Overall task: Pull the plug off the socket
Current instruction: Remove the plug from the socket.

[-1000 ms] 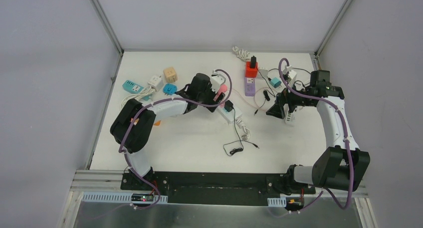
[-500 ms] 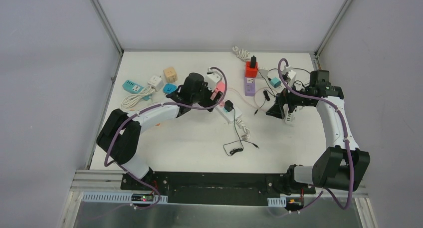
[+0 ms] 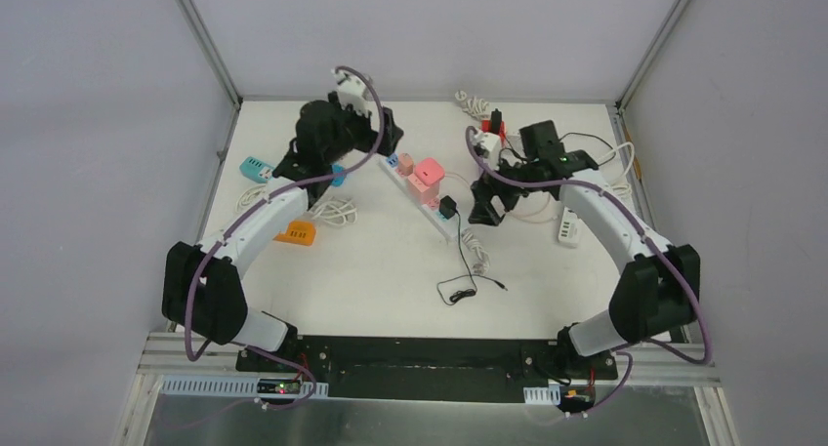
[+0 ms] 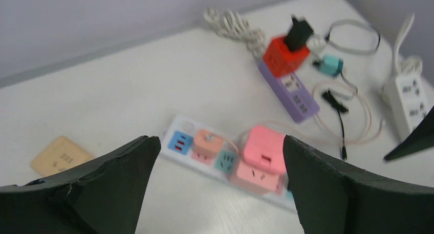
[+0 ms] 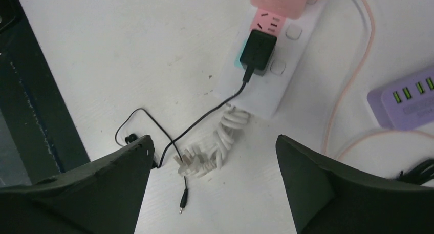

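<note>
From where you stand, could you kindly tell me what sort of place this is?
Probably a robotics test cell: a white tabletop enclosed by plain grey wall panels on aluminium frame posts, scattered with a purple power strip and pink plug adapters.

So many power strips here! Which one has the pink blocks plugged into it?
The long white strip in the centre: it alone carries pink adapters, with a black plug beside them. The purple strip holds a red cube instead.
</note>
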`<state>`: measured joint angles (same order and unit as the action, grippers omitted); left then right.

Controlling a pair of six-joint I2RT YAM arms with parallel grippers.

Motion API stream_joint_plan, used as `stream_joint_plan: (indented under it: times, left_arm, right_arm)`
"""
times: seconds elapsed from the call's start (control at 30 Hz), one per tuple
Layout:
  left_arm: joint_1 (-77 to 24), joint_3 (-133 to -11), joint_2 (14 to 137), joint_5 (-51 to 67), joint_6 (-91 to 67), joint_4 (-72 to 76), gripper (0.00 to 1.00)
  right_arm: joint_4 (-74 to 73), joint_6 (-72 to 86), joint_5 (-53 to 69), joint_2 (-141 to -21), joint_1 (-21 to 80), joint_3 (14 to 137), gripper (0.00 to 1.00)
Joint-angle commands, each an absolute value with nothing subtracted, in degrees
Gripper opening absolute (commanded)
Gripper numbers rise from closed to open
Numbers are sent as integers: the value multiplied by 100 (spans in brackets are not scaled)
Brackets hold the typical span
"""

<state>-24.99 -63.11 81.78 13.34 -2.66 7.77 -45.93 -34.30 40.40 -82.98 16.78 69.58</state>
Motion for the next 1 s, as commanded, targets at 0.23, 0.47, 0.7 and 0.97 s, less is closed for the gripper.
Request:
stream_joint_plan:
  times: [0.23, 0.47, 0.7, 0.97]
  left_arm:
    - [-1661, -7847, 8511, 1824, -1681, 1674, 98]
    - [-1661, -6868, 7981, 1367, -1170, 1401, 98]
    - [-1663, -6852, 7960, 1287, -856, 1213, 98]
    - [-1661, -6848, 7959, 1342, -771, 1174, 98]
  right_arm:
    - [-3453, -2757, 3257, -10017, 2807, 8402, 92]
    - [-3631, -1665, 1091, -10651, 2980, 8784, 84]
    - [-3537, -1705, 932, -10843, 3051, 8598, 82]
    - [-3549, -1605, 1285, -10951, 3112, 8543, 76]
